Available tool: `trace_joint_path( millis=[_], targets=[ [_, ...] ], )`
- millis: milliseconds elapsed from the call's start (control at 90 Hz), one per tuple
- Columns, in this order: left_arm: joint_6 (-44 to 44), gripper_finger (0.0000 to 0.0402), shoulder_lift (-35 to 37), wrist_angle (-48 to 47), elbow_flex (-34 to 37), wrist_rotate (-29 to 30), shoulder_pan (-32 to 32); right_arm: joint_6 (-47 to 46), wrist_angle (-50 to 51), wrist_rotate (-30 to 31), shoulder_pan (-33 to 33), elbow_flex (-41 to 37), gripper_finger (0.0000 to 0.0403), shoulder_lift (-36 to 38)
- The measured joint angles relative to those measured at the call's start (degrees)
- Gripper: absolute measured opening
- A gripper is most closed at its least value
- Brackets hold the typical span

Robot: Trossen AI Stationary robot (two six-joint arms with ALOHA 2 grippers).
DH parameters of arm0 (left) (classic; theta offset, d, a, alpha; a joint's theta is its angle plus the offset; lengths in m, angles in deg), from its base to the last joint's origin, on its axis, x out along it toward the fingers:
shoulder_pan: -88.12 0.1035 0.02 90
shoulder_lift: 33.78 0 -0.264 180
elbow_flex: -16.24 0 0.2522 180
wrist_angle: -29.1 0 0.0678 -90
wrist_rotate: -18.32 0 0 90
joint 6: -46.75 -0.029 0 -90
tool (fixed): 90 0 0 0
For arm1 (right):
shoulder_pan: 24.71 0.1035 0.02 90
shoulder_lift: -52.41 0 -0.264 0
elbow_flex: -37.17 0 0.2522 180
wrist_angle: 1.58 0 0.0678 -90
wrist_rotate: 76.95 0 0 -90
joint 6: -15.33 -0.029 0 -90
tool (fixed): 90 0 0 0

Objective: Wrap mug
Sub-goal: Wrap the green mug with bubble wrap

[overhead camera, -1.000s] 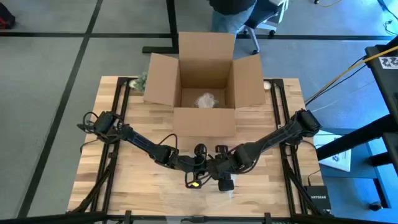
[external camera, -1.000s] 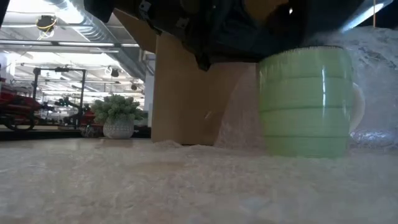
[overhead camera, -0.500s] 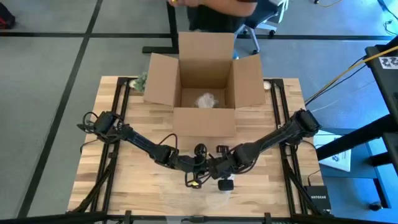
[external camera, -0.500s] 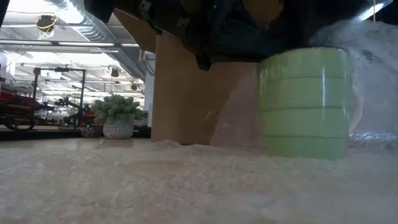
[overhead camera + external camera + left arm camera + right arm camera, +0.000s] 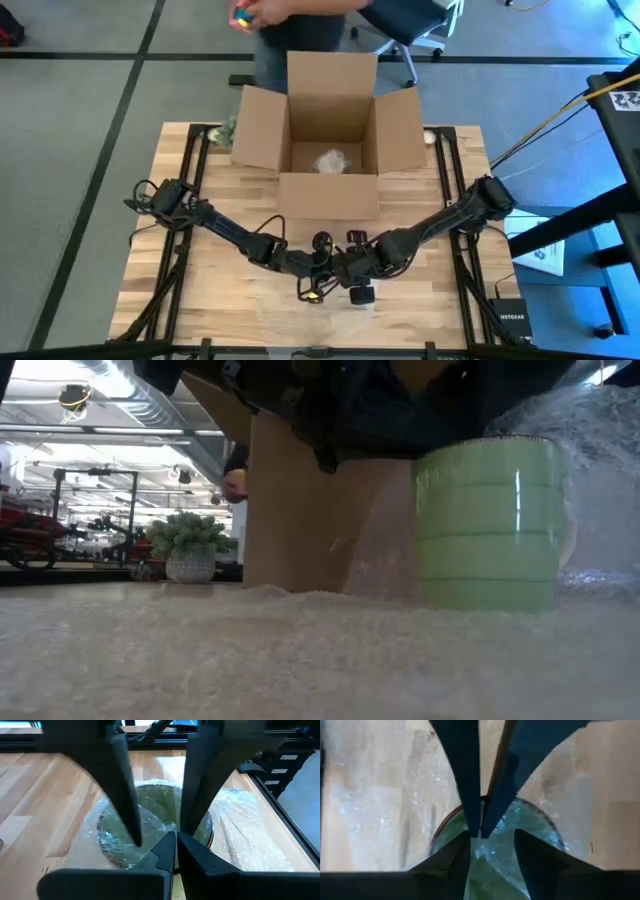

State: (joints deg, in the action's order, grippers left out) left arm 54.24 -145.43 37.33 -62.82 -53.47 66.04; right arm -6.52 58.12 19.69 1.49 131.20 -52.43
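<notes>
Mug (image 5: 487, 525), pale green, stands upright on bubble wrap (image 5: 300, 650) in front of the cardboard box (image 5: 330, 140), partly wrapped: film already covers its mouth. Left gripper (image 5: 157, 827) hangs closed over the rim; right gripper (image 5: 481, 822) is spread open above the mug, and tucking remains.

Grey carpet (image 5: 100, 80) with dark seams is surrounding the wooden table (image 5: 240, 310); an office chair (image 5: 425, 25) is standing beyond it; a potted plant (image 5: 190, 545) is sitting before a bright hall with ceiling ducts (image 5: 110, 380).
</notes>
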Motion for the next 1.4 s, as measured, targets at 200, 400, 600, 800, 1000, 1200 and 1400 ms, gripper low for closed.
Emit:
trace_joint_path(
  millis=[200,400,600,800,1000,1200,1400],
  targets=[
    [0.0,0.0000,0.0,-0.1,0.0,0.0,0.0,-0.9,-0.6,-0.3,0.0,-2.4,0.0139,-0.3],
    [0.0,0.0000,0.0,-0.2,0.0,0.0,0.0,-1.3,4.4,-3.0,0.0,1.8,0.0139,0.5],
    [0.0,0.0000,0.0,-0.3,0.0,0.0,0.0,0.9,11.9,-3.2,0.0,7.2,0.0139,0.5],
    [0.0,0.0000,0.0,-0.3,0.0,0.0,0.0,1.3,15.9,-4.6,0.1,10.5,0.0138,0.5],
    [0.0,0.0000,0.0,-0.3,0.0,0.0,0.0,0.9,15.2,-5.6,3.0,10.7,0.0138,0.9],
    [0.0,0.0000,0.0,-0.3,0.0,0.0,0.0,0.6,10.7,3.4,4.1,7.1,0.0138,1.0],
    [0.0,0.0000,0.0,-0.2,0.0,0.0,0.0,-0.5,2.2,4.0,3.2,2.5,0.0138,1.0]
  ],
)
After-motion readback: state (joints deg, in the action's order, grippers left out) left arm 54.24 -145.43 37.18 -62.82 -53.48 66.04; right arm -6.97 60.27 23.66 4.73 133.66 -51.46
